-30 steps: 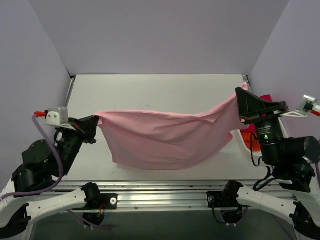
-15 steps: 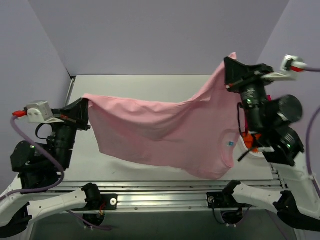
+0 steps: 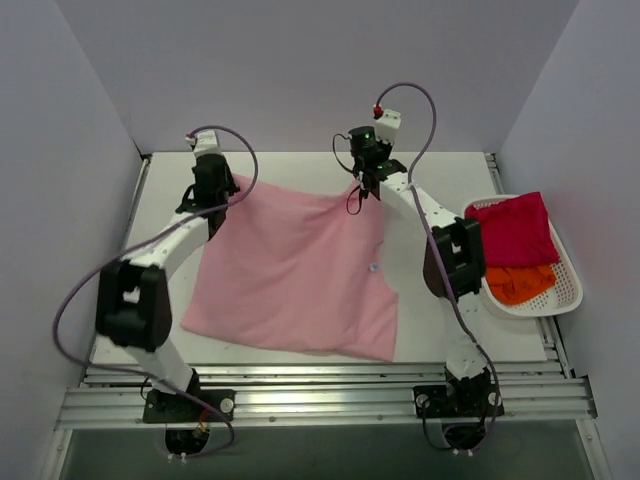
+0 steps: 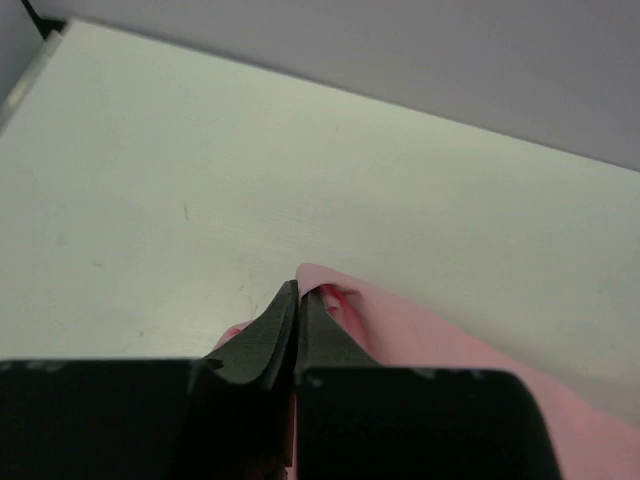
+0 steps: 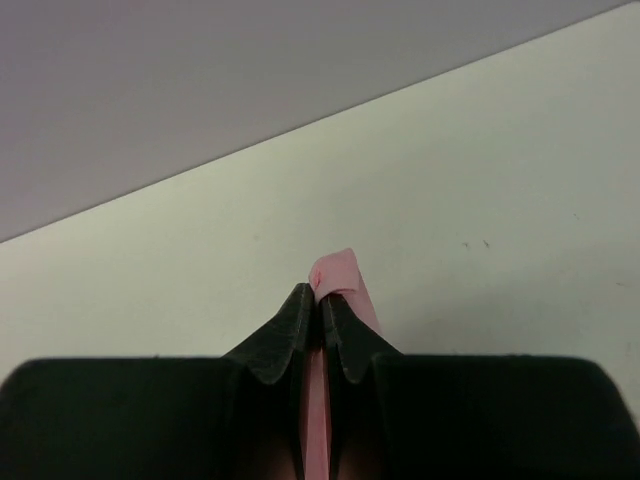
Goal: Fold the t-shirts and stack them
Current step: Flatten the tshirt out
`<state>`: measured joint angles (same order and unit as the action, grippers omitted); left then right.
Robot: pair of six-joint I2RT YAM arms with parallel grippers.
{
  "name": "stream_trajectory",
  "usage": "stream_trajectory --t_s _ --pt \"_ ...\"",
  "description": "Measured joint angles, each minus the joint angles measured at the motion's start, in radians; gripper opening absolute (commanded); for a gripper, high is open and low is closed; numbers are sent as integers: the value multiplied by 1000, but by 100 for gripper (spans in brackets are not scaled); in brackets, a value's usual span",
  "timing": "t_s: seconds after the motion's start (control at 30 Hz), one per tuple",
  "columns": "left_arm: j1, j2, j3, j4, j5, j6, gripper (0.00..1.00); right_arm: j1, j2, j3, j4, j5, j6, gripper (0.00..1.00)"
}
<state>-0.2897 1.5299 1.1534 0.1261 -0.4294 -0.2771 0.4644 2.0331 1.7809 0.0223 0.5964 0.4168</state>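
Bright, even, diffuse light; faint soft shadows; top view sharp; wrist foregrounds dark, blurred.

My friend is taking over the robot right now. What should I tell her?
Left claw: shut on the far left corner of the pink shirt.
Right claw: shut on its far right corner.
The shirt is being spread over the table.
Magenta-red shirt and orange shirt sit in the white basket, right side.
Now: pink one being laid out.
Left: folding and stacking.

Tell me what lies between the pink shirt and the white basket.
Top view: between the pink shirt and basket, only the right arm's elbow over a bare table strip.
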Motion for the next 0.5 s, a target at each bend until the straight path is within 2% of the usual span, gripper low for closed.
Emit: stream_trajectory --t_s 0.1,0.13,0.17,0.2,0.27,0.33,0.37,0.43,0.5 --pt "110 371 228 -4 134 -63 2 -80 304 300 -37 -10 11 0" --pt "135 476 315 -16 174 -82 2 -101 401 406 -51 -16 14 22" --pt "157 580 410 -35 208 -100 5 -122 483 505 -73 -28 26 53" --pt "178 685 517 -69 239 -116 29 -140 561 599 -85 -35 32 96" --pt "209 869 742 -144 298 -143 94 -171 645 681 -67 -55 24 100" --pt "232 995 905 -199 338 -180 94 -195 653 662 -45 -76 10 100" --pt "240 1020 940 -199 346 -186 94 -202 647 648 -10 -78 2 100" --pt "252 1012 955 -215 368 -202 94 -207 609 589 60 -82 -10 100" --pt "256 957 898 -197 378 -213 94 -205 525 470 131 -84 -19 100"
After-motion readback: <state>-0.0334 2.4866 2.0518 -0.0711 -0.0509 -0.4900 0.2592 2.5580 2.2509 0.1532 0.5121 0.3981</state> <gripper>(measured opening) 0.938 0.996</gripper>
